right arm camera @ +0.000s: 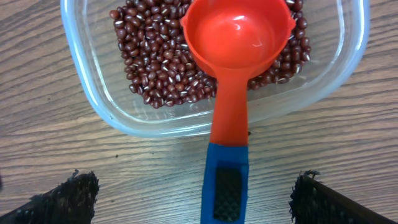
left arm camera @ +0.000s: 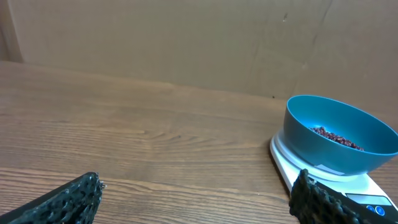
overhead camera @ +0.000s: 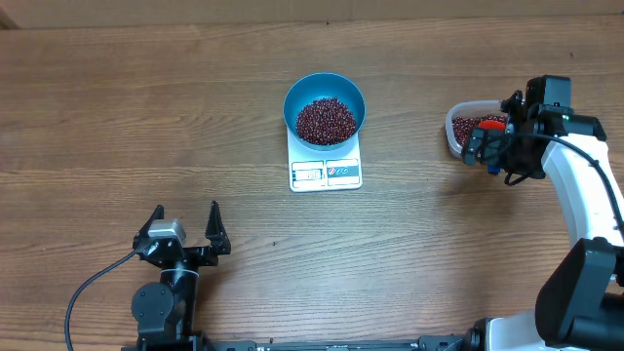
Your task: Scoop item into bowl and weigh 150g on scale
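Reaching from the near right corner, the right arm is bending at its elbow and angling its wrist leftward, so that the right gripper [right arm camera: 196, 179] is hanging over the near edge of the clear plastic tub [overhead camera: 454, 125]. Its jaws are standing wide apart, one on each side of the scoop's blue handle and touching nothing. The orange-red scoop [right arm camera: 239, 37] is lying empty on the red beans [right arm camera: 155, 62] in the tub, its handle sticking out over the rim.

The left arm is sitting folded low at the near left of the worktop [overhead camera: 146, 117], with the left gripper [overhead camera: 186, 216] pointing toward the far side. Its jaws are also standing fully apart, holding nothing.

At the middle of the worktop, toward the far side, the blue bowl [overhead camera: 295, 95] is resting on the white scale [overhead camera: 326, 173], with the scale's display panel showing at the near edge. More beans are lying in a heap in the bowl's bottom. The reading is too small to tell.
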`<action>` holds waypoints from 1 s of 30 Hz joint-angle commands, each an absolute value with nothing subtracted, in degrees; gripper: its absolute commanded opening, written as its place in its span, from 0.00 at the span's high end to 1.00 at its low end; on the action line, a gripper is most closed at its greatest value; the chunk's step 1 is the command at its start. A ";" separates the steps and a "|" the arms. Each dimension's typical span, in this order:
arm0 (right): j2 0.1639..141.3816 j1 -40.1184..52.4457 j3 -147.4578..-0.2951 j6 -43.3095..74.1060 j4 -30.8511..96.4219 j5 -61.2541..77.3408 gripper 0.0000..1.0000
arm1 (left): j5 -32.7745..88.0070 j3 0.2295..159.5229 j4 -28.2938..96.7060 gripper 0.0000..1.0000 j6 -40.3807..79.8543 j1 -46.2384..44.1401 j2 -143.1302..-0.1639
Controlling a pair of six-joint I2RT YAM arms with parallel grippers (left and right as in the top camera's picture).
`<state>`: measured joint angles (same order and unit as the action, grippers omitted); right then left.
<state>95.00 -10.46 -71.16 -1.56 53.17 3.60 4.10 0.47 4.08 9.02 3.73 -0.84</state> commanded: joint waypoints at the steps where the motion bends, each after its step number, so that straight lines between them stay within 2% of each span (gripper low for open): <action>1: 95.26 -10.63 -72.73 -2.00 53.01 2.20 0.00 | 4.08 0.27 4.21 0.01 9.67 3.62 -0.21; 30: 93.38 -10.57 -72.71 -1.56 54.37 2.98 0.00 | 4.08 0.27 4.21 0.00 9.67 3.62 -0.21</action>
